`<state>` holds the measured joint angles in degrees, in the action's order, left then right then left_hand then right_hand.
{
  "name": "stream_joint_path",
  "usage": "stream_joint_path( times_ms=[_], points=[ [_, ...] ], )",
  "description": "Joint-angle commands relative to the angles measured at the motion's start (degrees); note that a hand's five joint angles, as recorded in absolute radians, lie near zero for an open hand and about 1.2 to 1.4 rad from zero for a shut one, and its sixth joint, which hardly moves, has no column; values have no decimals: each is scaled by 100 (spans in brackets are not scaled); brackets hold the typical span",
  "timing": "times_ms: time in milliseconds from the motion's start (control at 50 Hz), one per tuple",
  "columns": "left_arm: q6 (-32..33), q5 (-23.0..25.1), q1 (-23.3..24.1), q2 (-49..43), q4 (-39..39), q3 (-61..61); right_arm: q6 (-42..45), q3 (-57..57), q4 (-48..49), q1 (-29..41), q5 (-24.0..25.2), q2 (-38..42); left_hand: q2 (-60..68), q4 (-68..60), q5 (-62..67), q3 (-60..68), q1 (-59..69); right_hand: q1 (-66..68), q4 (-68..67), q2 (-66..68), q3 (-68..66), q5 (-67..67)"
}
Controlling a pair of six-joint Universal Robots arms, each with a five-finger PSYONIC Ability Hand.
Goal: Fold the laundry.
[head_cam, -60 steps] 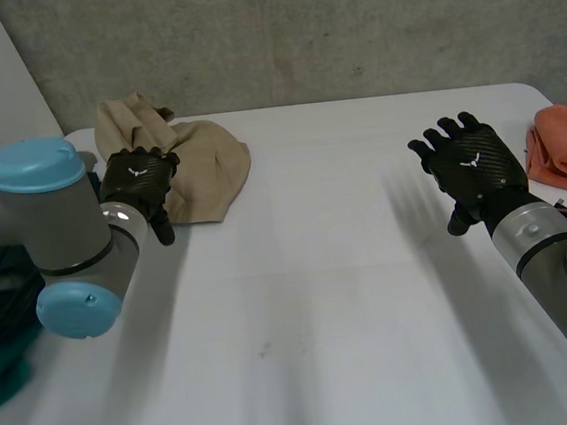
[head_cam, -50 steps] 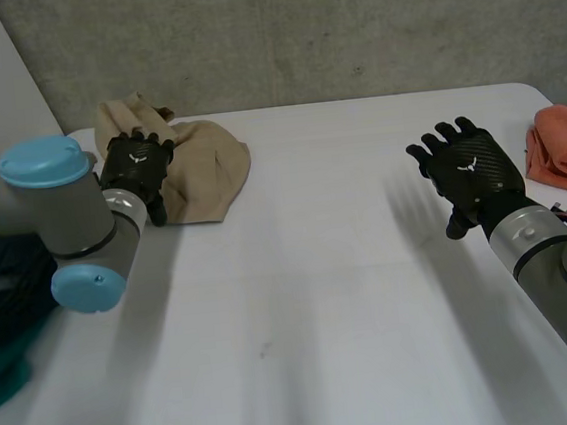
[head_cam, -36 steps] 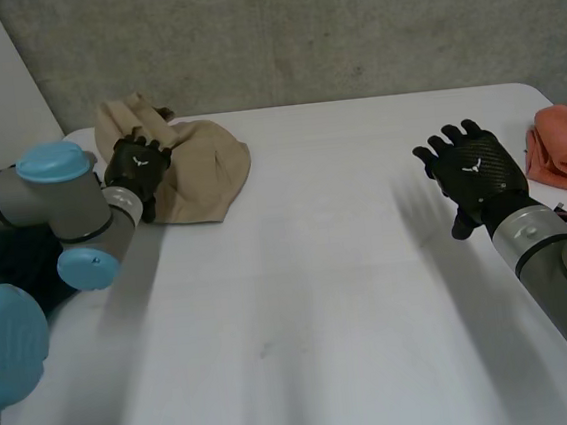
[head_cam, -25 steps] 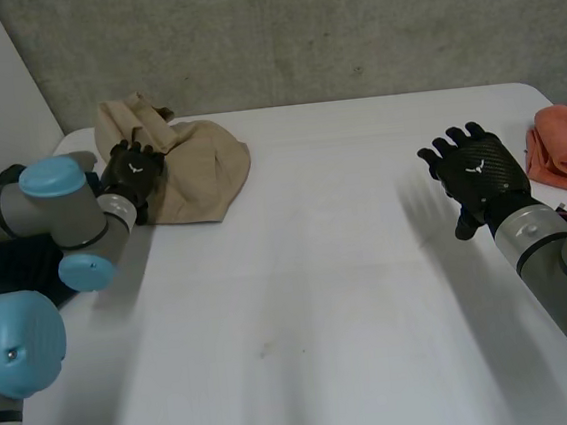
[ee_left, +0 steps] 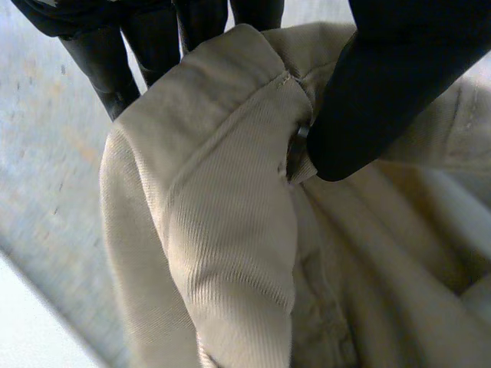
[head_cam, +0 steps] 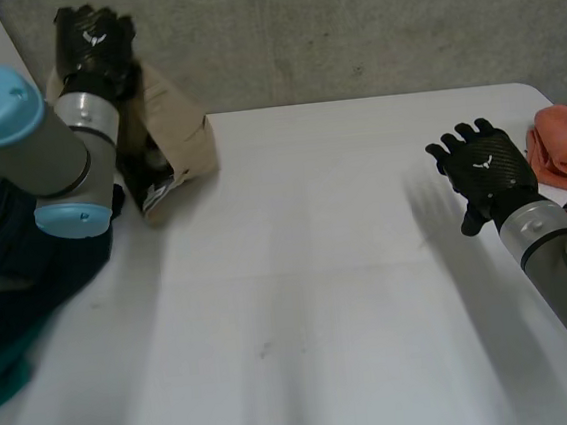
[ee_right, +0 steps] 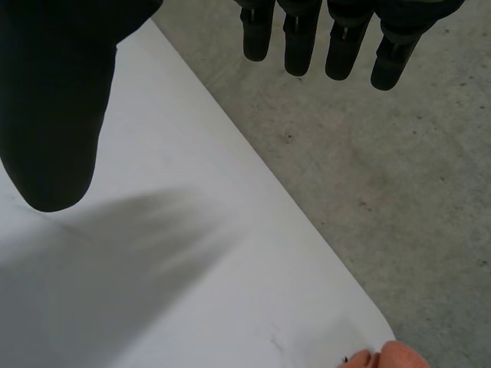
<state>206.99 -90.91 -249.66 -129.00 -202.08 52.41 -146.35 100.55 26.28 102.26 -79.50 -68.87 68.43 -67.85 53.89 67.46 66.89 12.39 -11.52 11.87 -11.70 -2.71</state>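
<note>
My left hand is raised above the table's far left corner and is shut on a beige garment, which hangs down from it with its lower end near the table. In the left wrist view the thumb pinches a stitched hem of the beige garment against the fingers. My right hand hovers open over the table's right side with straight, spread fingers and nothing in it; its thumb and fingers stand apart above the table's far edge.
An orange cloth lies folded at the table's right edge, and a bit of it peeks in as the orange cloth past the table corner. A dark blue garment is heaped at the left, under my left arm. Behind the table runs a concrete wall.
My left hand closed on the beige garment and lifted it off the table, up and back. The right hand drifted slightly to the right and stayed open.
</note>
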Motion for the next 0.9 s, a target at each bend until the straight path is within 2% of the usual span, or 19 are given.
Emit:
stream_joint_path(
  times_ms=[20, 140, 280, 360, 380, 400, 460, 520, 600, 680, 760, 840, 900],
  points=[
    [-1370, 12, 944, 1201, 897, 893, -104, -18, -52, -84, -31, -82, 1157, -1215, 1611, 1254, 1311, -239, 152, -187, 170, 271],
    [-2459, 39, 1822, 1579, 1415, 1656, -262, -53, -149, -110, -40, -100, 1157, -1215, 1611, 1254, 1311, -239, 152, -187, 170, 271],
    [-2953, 179, 2579, 1247, 1566, 2396, -385, -141, -298, -172, -31, -56, 1157, -1215, 1611, 1254, 1311, -239, 152, -187, 170, 271],
    [-2919, 206, 2729, 912, 1881, 2502, -438, -176, -465, -154, -31, -47, -3020, 2963, -2567, -2924, -2867, -239, 152, -187, 170, 271],
    [-2840, 171, 2703, 860, 2100, 2476, -473, -185, -535, -145, -22, -65, -4328, 4271, -3875, -4232, -4174, -239, 152, -187, 170, 271],
    [-2778, 153, 2668, 868, 2224, 2458, -499, -194, -579, -137, -31, -73, -4908, 4850, -4454, -4811, -4754, -239, 152, -187, 170, 271],
    [-2568, 65, 2414, 1121, 2645, 2371, -657, -220, -781, -58, -31, -109, -5837, 5779, -5383, -5740, -5683, -239, 152, -187, 170, 271],
    [-2532, 100, 2168, 1447, 2796, 2361, -859, -255, -992, 30, -40, -214, -5843, 5785, -5389, -5746, -5689, -239, 152, -187, 170, 271],
    [-2558, 407, 1667, 1992, 2726, 2432, -1438, -361, -1563, 180, -40, -407, -5843, 5785, -5389, -5746, -5689, -239, 152, -187, 170, 271],
    [-2523, 960, 1157, 2195, 2603, 2449, -2264, -510, -2353, 417, -40, -513, -5843, 5785, -5389, -5746, -5689, -239, 152, -187, 170, 271],
    [-2287, 1496, 569, 1863, 2559, 2266, -3056, -519, -2908, 768, -22, -574, -5843, 5785, -5389, -5746, -5689, -239, 152, -187, 170, 271],
    [-1760, 1568, 269, 1222, 2681, 1880, -3767, -283, -2970, 1207, -40, -671, -5843, 5785, -5389, -5746, -5689, -239, 152, -187, 170, 271],
    [-1364, 1542, 163, 747, 2840, 1580, -3970, -159, -2927, 1392, -66, -698, -5843, 5785, -5389, -5746, -5689, -239, 152, -187, 170, 271]
  ],
)
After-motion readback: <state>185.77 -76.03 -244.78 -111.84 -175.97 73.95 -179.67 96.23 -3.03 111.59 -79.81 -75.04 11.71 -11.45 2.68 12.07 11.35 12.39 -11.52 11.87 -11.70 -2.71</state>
